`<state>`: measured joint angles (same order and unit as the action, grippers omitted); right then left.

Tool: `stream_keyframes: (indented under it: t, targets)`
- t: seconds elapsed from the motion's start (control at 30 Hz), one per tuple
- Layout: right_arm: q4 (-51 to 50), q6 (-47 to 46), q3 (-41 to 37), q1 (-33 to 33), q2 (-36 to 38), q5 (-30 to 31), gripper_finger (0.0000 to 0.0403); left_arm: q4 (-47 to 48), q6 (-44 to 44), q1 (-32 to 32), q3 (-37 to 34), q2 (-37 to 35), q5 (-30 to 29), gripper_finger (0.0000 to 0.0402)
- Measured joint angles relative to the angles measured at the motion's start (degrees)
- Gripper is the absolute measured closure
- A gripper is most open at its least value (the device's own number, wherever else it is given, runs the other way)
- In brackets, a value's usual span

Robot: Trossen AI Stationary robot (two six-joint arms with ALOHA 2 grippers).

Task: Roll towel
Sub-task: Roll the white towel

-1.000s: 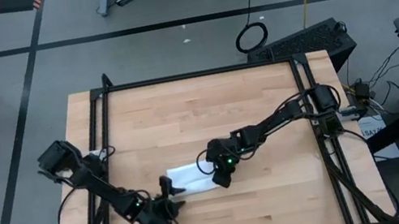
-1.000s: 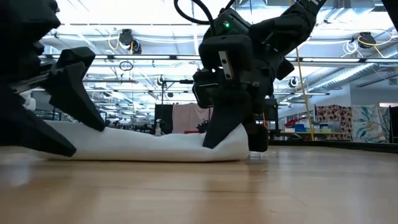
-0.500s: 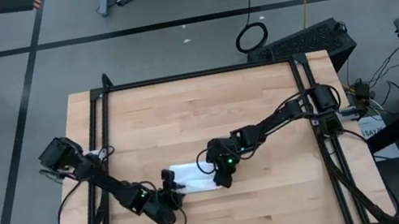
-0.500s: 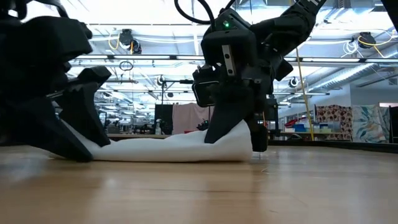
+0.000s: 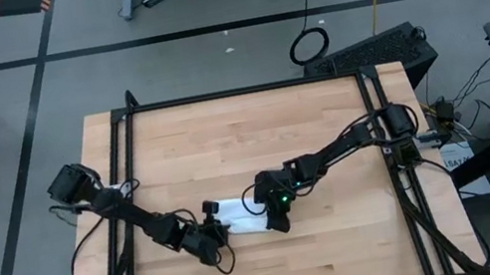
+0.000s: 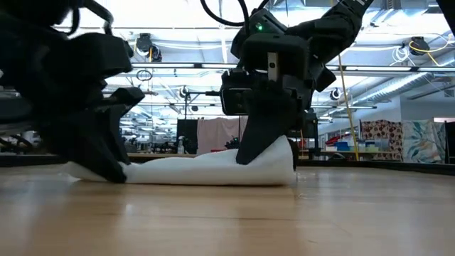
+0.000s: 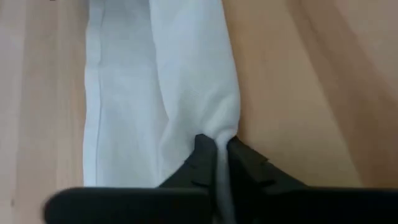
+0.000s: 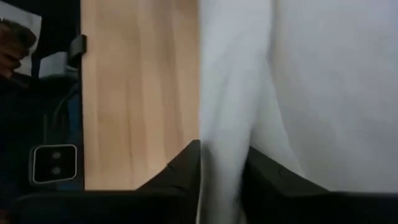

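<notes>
Near the bench's front edge, both tools, left and right, are pinching opposite ends of the plain white soft cloth towel, apparently mid-roll, needing an even turn next.

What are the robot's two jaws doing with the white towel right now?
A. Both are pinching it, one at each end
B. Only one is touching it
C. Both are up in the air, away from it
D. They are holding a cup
A: the left gripper pinches a fold of the towel at one end, and the right gripper pinches the other end.
</notes>
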<state>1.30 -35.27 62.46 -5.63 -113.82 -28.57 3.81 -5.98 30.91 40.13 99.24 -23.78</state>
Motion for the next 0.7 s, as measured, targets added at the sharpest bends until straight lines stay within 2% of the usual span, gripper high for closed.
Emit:
stream_keyframes:
  t: [0.07, 0.13, 0.2, 0.37, 0.47, 0.7]
  targets:
    - [-0.3, 2.2, 0.0, 0.0, 0.8, 0.0, 0.0306, 0.3, 0.4, -0.8, -0.1, -0.7, 1.0, 0.0386]
    - [-1.5, 4.2, 0.0, -0.3, 2.4, 1.1, 0.0289, 0.3, 0.4, -1.3, -0.1, -1.7, 2.0, 0.0383]
    - [-3.4, 7.6, 0.0, -0.9, 4.9, 4.6, 0.0277, 0.2, 0.1, -1.5, -0.2, -2.9, 3.3, 0.0379]
    - [-11.8, 18.9, 0.0, -6.2, 12.0, 20.5, 0.0264, 1.1, -2.6, -1.5, -0.5, -6.5, 7.8, 0.0383]
    - [-12.2, 21.6, 0.0, -11.0, 13.7, 29.1, 0.0262, -0.1, -4.7, -2.0, -0.4, -7.8, 11.6, 0.0384]
    - [2.1, 25.0, 0.0, -23.0, 7.8, 46.9, 0.0260, -2.2, -8.7, -4.5, -1.0, -8.1, 20.1, 0.0385]
